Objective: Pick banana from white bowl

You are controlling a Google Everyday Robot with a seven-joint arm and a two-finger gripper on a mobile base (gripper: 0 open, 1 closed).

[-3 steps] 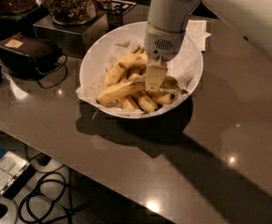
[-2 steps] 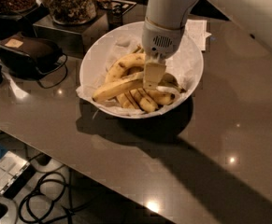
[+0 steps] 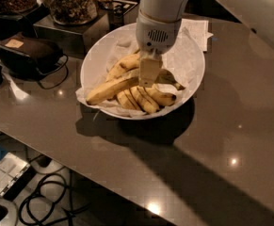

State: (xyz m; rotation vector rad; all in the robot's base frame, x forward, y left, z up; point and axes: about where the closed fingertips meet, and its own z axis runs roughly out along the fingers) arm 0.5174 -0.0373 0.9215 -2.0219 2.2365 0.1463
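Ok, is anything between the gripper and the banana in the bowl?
Nothing visible. The gripper is low inside the white bowl, right at the end of the banana nearer the bowl's middle. The shorter bananas lie beside it, toward the front rim, not over it.

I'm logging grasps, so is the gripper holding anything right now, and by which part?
Yes, the banana. The gripper is down in the bowl at the inner end of the banana, and grips it there.

Office pantry: snack jars (image 3: 70, 4), gripper (image 3: 149, 75) over bowl (image 3: 95, 55)
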